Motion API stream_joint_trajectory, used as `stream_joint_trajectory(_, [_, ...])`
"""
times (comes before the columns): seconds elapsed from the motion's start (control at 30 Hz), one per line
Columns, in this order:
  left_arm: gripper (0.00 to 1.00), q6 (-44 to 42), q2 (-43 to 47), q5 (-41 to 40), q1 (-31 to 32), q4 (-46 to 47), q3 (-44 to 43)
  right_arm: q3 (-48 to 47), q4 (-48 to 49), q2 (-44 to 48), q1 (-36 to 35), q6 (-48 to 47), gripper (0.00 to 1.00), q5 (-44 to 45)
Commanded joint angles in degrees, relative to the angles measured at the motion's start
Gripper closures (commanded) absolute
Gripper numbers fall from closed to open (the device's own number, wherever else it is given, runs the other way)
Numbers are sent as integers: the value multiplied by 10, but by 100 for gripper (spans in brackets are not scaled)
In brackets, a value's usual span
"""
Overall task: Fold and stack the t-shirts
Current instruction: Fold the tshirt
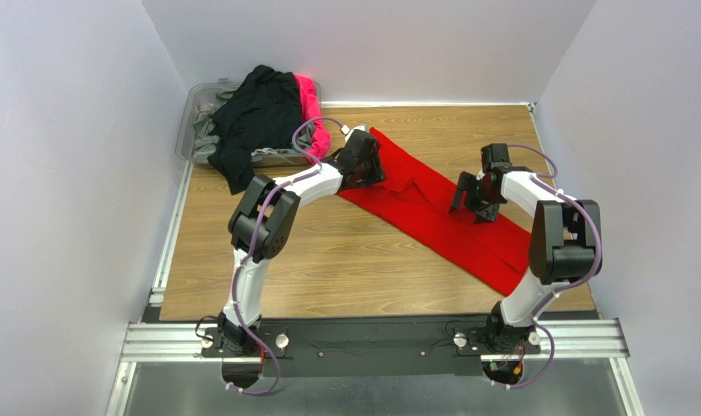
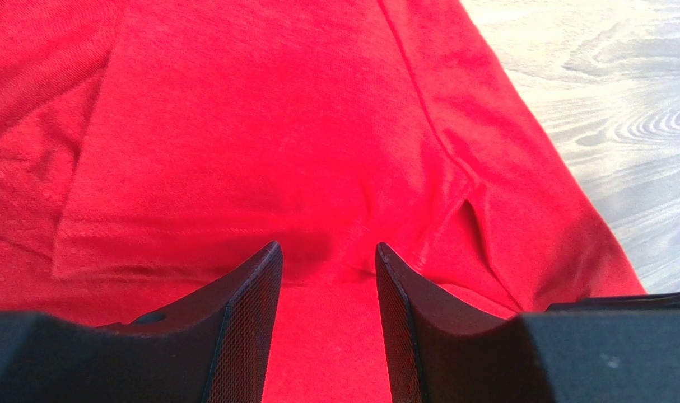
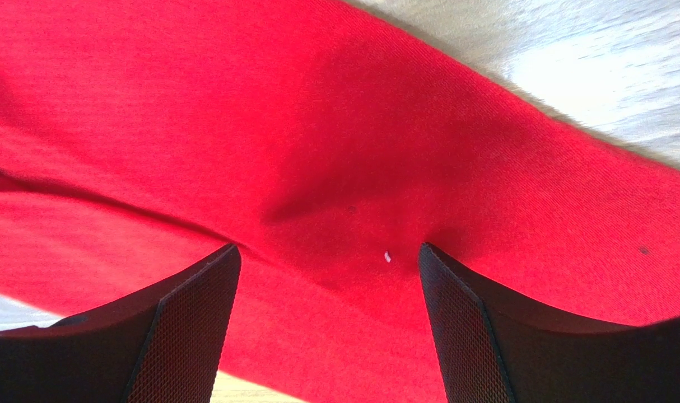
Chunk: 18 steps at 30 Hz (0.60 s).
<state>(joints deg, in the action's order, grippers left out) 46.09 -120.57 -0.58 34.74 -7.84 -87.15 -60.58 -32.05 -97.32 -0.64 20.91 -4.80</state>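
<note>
A bright red t-shirt lies folded into a long strip, running diagonally from the table's back middle to the front right. My left gripper is down on its far end, jaws open with red cloth flat between and under the tips. My right gripper is over the strip's middle, jaws wide open, tips just above the cloth. A sleeve seam shows to the right of the left fingers. Black, hot pink and grey shirts lie heaped in the bin.
A clear plastic bin sits at the back left, with the black shirt hanging over its front rim onto the wooden table. White walls close in on three sides. A metal rail runs along the near edge.
</note>
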Motion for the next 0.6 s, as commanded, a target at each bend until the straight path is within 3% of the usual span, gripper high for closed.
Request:
stream_joint_trajectory(0.0, [47, -16, -26, 20, -17, 33, 8, 13, 9, -23, 4, -7, 16, -8])
stream_joint_trajectory(0.43, [47, -100, -129, 55, -49, 27, -84, 41, -12, -55, 4, 26, 16, -64])
stream_joint_trajectory(0.57, [47, -140, -168, 80, -64, 0, -162, 56, -16, -53, 4, 44, 16, -97])
